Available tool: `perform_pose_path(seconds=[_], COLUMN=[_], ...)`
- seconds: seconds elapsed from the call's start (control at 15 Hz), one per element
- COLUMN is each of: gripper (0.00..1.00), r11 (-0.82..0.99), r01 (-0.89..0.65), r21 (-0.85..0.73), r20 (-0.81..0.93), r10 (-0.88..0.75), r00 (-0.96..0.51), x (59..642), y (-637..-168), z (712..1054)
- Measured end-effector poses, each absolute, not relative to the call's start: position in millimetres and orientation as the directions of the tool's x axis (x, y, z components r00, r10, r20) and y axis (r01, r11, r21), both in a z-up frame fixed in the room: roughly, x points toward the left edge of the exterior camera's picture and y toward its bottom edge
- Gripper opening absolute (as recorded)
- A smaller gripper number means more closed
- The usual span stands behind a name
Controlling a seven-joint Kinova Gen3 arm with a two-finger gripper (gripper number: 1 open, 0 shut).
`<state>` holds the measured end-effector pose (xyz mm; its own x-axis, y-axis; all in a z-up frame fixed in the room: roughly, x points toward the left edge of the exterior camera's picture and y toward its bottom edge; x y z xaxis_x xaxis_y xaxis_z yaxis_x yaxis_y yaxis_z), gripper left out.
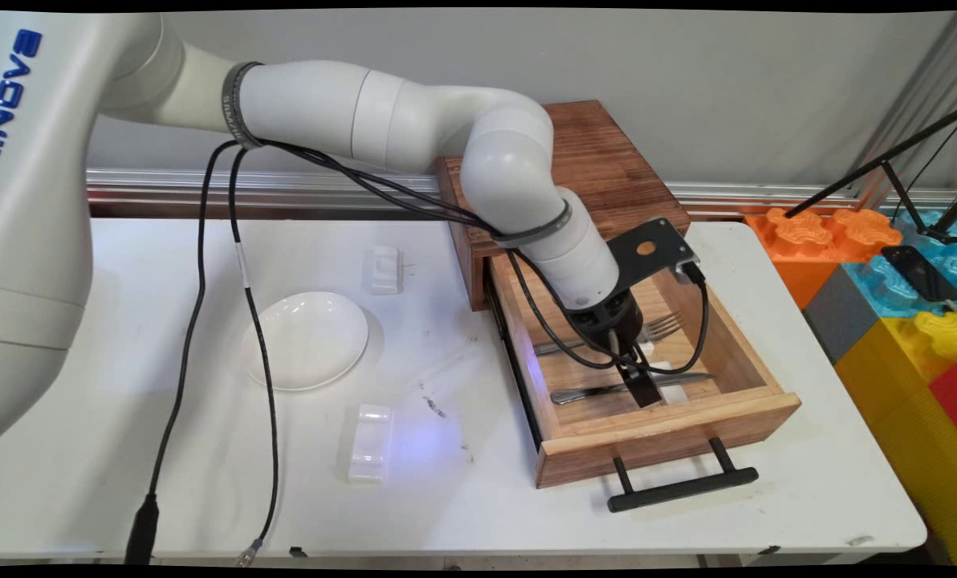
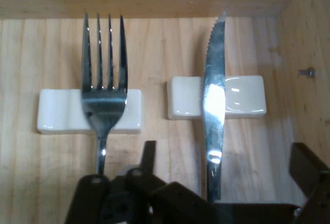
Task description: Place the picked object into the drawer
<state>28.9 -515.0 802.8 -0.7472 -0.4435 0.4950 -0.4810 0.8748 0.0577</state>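
The gripper hangs low inside the open drawer, jaws spread wide astride the knife. The knife's long axis runs straight ahead from between the jaws, its blade across a white rest. The fork lies parallel, outside the jaws, on its own rest.

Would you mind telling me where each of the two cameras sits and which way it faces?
Main view: fixed above the table's near side, looking down across it to the wall; shows the white arm and gripper in the open drawer.
Hand view: on the hand, looking along the gripper into the drawer; black linkage shows at the bottom.
Shared: fork and knife on white rests.
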Motion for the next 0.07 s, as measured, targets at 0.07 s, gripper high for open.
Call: perform_pose_path(seconds=[0.07], gripper=[1.0], r11=[0.874], r01=[-0.482], r21=[0.058], r20=[0.498], r10=[-0.444], r00=[-0.745], x=[29.5], y=[-516.4], z=[804.4])
